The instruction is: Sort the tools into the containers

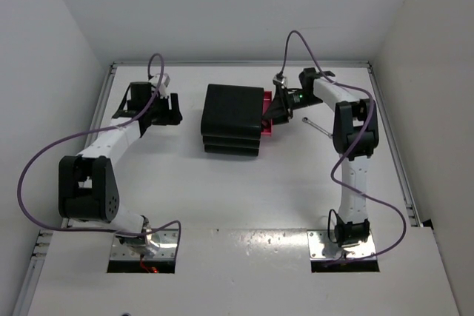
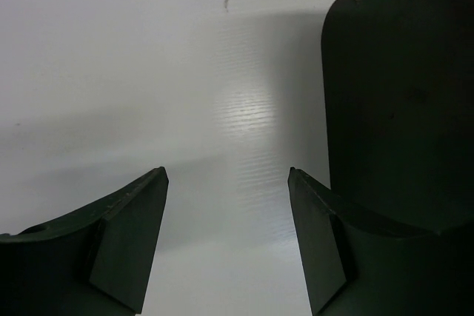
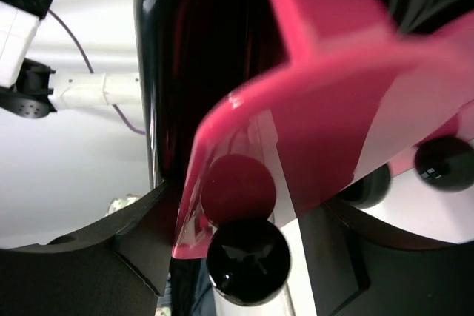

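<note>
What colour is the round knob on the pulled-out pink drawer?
Glossy black knob, best seen in the right wrist view.

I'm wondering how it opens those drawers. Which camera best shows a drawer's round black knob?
The right wrist view: a knob sits large, though blurred, low in frame beneath the pink drawer. The top view shows only a sliver of that drawer beside the black unit, knobs hidden. The left wrist view shows no knob.

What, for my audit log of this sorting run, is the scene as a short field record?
containers: black three-drawer unit, mid-table
drawer: one magenta-pink drawer pulled out
right gripper: open, straddling round black knob
left gripper: open, empty, beside unit
loose tool: slim silver tool on white table
</note>
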